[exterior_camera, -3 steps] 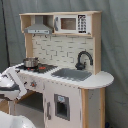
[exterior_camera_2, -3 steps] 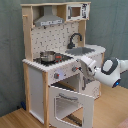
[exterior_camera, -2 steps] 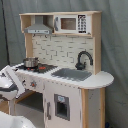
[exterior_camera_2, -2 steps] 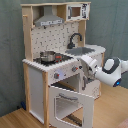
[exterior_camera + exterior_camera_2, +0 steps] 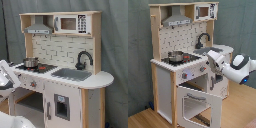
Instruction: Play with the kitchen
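Arm (image 5: 230, 65) little moved, kitchen (image 5: 70, 75) oven door (image 5: 198, 102) open only in second exterior view

Both exterior views are evenly lit, soft and blurry throughout, with only faint shadows and no glare.

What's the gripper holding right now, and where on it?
Nothing. The arm reaches toward the kitchen front beside the open oven door, but its end is small and blurry there.

A wooden floor (image 5: 143, 118) carries the kitchen (image 5: 185, 60), which stands directly on it in the second exterior view. The kitchen's own counter (image 5: 95, 80) bears a small metal pot (image 5: 30, 62) on the stovetop, beside the sink (image 5: 71, 74).
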Robot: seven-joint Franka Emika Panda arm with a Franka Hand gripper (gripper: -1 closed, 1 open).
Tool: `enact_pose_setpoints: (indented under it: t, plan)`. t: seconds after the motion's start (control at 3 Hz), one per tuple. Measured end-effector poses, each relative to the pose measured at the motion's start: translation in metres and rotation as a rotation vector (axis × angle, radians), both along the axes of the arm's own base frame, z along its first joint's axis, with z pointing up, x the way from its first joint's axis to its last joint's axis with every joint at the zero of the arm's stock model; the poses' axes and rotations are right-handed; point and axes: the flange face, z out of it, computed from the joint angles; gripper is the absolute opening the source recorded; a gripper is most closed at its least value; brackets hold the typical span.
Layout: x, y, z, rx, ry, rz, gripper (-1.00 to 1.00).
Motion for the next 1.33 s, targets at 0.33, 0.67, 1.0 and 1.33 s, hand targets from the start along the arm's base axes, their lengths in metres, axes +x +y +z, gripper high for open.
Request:
enact_pose_setpoints:
  t: [0.33,0.67,1.0,1.33]
  plan:
    - [-0.003,0.014,0.026,0.007,-0.022,-0.015,1.0]
    - [-0.01,0.032,0.052,0.014,-0.031,-0.016,1.0]
    - [-0.016,0.046,0.07,0.013,-0.026,-0.024,1.0]
    - [-0.02,0.054,0.083,0.011,-0.007,-0.047,1.0]
